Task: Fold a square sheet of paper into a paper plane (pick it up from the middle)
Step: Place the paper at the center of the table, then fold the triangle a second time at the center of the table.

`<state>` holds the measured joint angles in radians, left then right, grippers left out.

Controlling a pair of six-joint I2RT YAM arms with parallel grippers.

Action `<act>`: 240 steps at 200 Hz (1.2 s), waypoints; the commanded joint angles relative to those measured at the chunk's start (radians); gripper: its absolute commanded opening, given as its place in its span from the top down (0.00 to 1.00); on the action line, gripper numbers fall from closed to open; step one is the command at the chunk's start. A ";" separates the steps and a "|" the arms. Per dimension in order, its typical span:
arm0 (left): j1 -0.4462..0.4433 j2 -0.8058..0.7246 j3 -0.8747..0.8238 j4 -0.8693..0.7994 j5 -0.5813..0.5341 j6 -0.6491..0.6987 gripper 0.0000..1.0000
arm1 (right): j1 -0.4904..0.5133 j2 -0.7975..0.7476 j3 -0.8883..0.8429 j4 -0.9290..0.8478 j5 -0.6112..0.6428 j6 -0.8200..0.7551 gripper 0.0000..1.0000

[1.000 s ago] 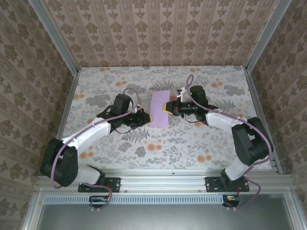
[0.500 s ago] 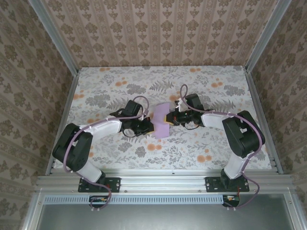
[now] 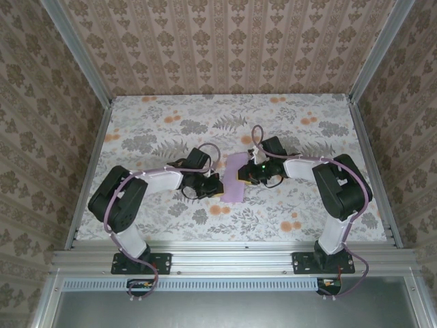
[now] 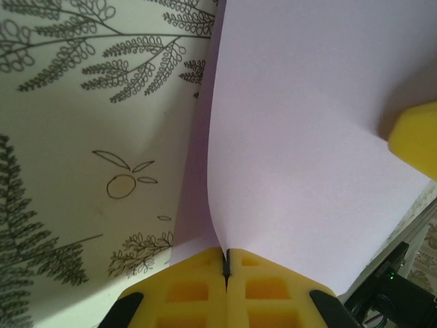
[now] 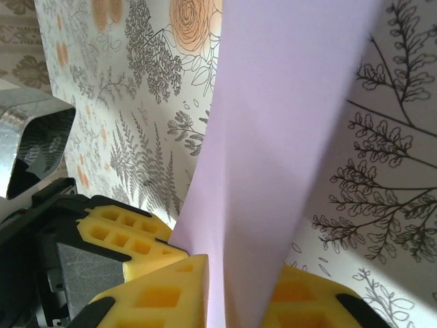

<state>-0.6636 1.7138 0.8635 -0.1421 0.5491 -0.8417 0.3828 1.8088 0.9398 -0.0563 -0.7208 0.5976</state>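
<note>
Square sheet of paper (image 3: 234, 179) shows as a lavender strip at the middle of the table (image 3: 321, 225), between the two arms, and everything else is arranged around it. The left arm (image 3: 153, 181) reaches in low from the left and the right arm (image 3: 311, 167) from the right. Both bend inward so that they face each other across the sheet. I judge this is meant to push its two sides toward one another and raise a centre crease.

From above the sheet looks narrower than a square. In the wrist views it curves up off the table rather than lying flat, which fits a sheet being bowed between two holds.

The left pincer (image 4: 226, 256) is closed tight on the sheet's edge, its yellow fingers (image 4: 198, 287) meeting with the paper nipped between them, likely as the anchor for the bend. The right pincer (image 5: 235, 273) stands at a narrow gap with the paper running through it. Whether it presses the paper I cannot tell.
</note>
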 commanded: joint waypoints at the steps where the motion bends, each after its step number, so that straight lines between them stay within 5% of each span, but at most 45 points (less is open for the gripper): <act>1: -0.014 0.022 0.044 0.022 -0.002 -0.021 0.96 | 0.001 -0.002 0.039 -0.108 0.061 -0.079 0.74; 112: -0.058 0.029 0.053 0.091 -0.039 -0.100 0.99 | -0.107 -0.149 0.038 -0.335 0.233 -0.224 0.57; 149: -0.069 0.049 0.057 0.102 -0.038 -0.108 0.98 | -0.098 -0.170 0.020 -0.256 0.198 -0.176 0.72; 240: -0.072 0.065 0.086 0.076 -0.028 -0.089 0.98 | -0.079 0.019 0.118 -0.238 0.244 -0.209 0.83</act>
<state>-0.7280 1.7683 0.9237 -0.0551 0.5194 -0.9279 0.2993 1.7905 1.0157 -0.2947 -0.5030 0.4137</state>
